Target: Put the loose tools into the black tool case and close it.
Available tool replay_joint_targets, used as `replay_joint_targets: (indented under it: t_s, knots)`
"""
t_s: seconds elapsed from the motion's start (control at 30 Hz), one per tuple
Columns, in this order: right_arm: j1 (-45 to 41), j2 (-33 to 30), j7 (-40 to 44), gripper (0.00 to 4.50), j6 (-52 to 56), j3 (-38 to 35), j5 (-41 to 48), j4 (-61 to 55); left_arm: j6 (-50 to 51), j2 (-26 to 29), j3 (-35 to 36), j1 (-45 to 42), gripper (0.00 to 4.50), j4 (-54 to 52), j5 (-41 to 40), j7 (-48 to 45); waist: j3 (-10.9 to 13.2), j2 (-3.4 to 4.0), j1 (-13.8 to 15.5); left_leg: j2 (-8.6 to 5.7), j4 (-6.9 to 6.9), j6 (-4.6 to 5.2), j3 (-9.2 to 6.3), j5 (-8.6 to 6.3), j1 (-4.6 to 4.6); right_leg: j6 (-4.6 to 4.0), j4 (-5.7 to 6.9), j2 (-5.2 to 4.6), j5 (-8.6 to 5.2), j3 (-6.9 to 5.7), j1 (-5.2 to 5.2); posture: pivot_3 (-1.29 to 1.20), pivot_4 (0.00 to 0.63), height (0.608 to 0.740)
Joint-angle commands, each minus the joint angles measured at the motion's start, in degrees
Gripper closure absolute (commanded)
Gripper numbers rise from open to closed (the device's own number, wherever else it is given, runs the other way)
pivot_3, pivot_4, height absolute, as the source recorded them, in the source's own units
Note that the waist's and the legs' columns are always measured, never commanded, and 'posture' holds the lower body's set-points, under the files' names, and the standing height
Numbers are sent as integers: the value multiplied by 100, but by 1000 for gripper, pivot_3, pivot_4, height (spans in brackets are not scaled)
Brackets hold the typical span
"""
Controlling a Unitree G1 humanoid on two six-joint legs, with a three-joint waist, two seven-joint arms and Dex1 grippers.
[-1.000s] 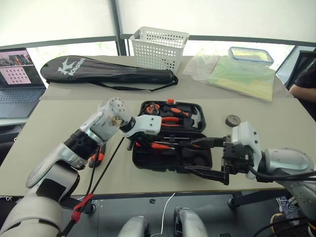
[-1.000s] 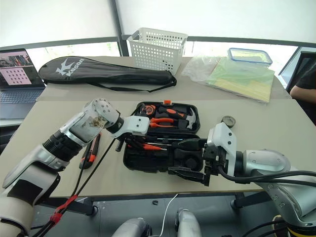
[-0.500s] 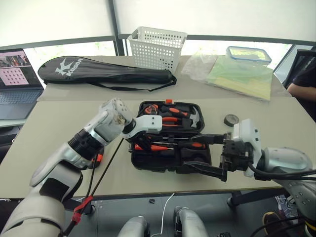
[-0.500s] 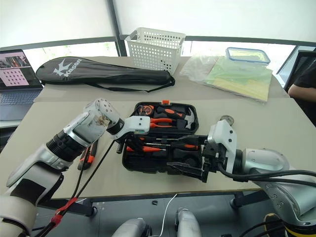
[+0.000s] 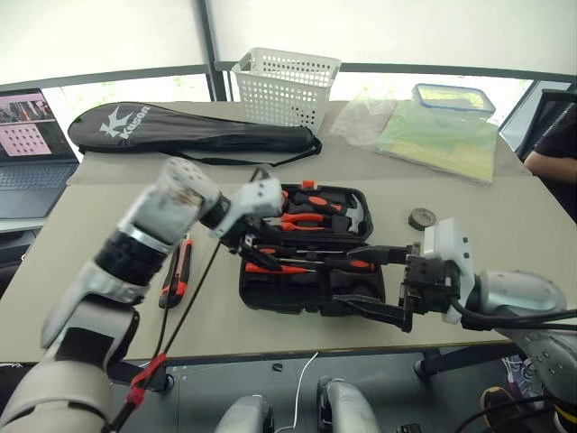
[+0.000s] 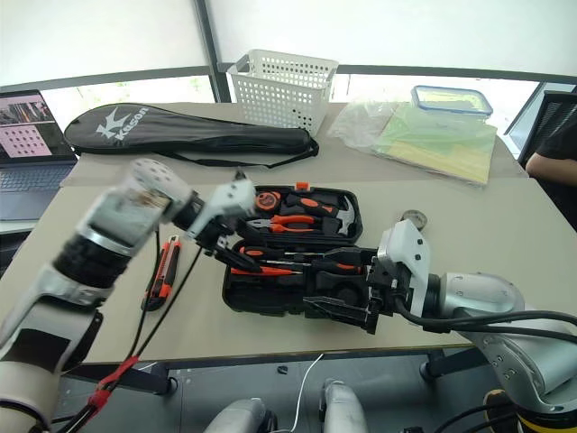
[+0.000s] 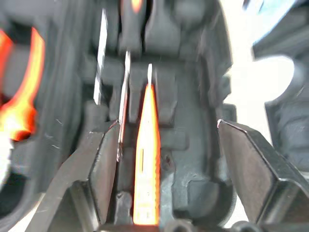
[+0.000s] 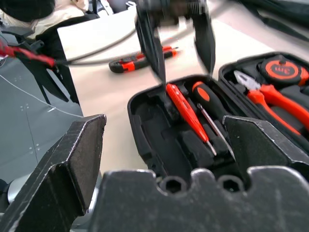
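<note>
The black tool case [image 5: 270, 293] lies open in the middle of the table. In its near half lie a slim orange tester screwdriver [image 5: 261, 267] and an orange-and-black screwdriver [image 5: 353, 263]. My left gripper [image 5: 245, 236] hovers open just above the case's left end, with the tester [image 7: 146, 154] lying in its slot below the empty fingers [image 7: 104, 169]. At the case's right end my right gripper [image 5: 374, 281] is open and holds nothing. The utility knife [image 5: 176, 275] lies on the table left of the case. A small black tape roll [image 5: 421, 218] sits to the case's right.
Pliers [image 5: 302, 216], a hammer and a tape measure fill the case's far half. Behind are a racket bag [image 5: 194, 131], a white basket [image 5: 287, 86], plastic sheets [image 5: 442, 135] and a lidded box [image 5: 453, 97]. A laptop [image 5: 32, 149] stands far left. A person's arm [image 5: 554, 162] shows far right.
My left gripper has opened and risen up off the case's near half, leaving the slim orange tester in its slot. The right gripper has stayed put.
</note>
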Motion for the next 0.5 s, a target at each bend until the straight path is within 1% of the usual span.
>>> replay_joint_targets:
  t_s: [0.03, 0.07, 0.17, 0.3, 0.5]
  knots:
    - [-92, -81, 32, 0, -75, -120, 106, -54, -446, -6, 364, 453, 1696, 1, -198, 262, 0, 0, 6, 0, 1, 0, 0, 0, 3, 0, 0, -1, 0, 1, 3, 0, 150, 740]
    - [-106, -85, 37, 0, -75, -118, 105, -38, -591, -47, 429, 557, 2116, 32, -212, 339, 0, 0, 11, -1, 2, 0, 0, 0, 4, 0, -1, -1, 0, 1, 5, 0, 150, 740]
    - [-163, -85, 38, 0, -95, -70, 49, 34, -1199, -412, 620, 921, 3095, 416, -192, 806, 0, 0, 51, -3, 8, 0, -4, 0, 1, 0, -2, -2, 0, -4, 9, 0, 150, 740]
    - [-206, -101, 55, 0, -74, -59, 57, 68, -1668, -672, 615, 1196, 4490, 679, -169, 981, 0, 0, 42, -4, 9, 0, -3, 0, 0, 1, -5, -2, 1, -4, 10, 0, 150, 740]
    - [-190, -152, 81, 0, -63, -83, 65, 95, -1912, -748, 490, 1449, 4490, 831, -65, 1097, 0, 0, 16, -3, 8, -1, -3, 0, 1, 1, -4, -4, 1, -3, 9, 0, 150, 740]
